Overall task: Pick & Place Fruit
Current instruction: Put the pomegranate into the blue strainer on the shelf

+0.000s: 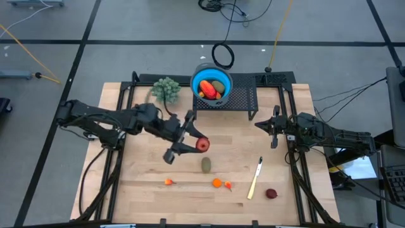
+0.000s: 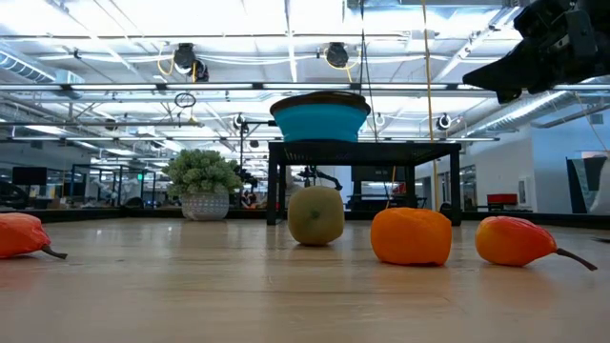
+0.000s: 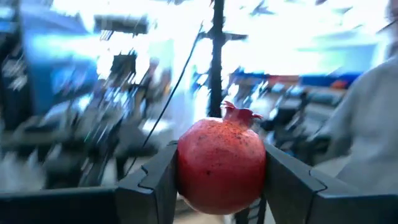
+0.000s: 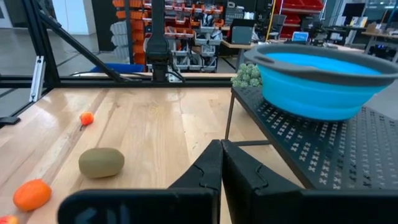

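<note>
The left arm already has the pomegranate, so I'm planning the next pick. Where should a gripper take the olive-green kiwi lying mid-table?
Grip the kiwi across its narrow middle, coming straight down from above. It lies on its own on the table, long axis running roughly front to back, so fingers closing on its left and right flanks probably span the shorter width and have free room.

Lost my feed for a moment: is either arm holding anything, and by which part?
The left gripper holds the red pomegranate across its round body, crown up. The right gripper is shut, empty.
</note>
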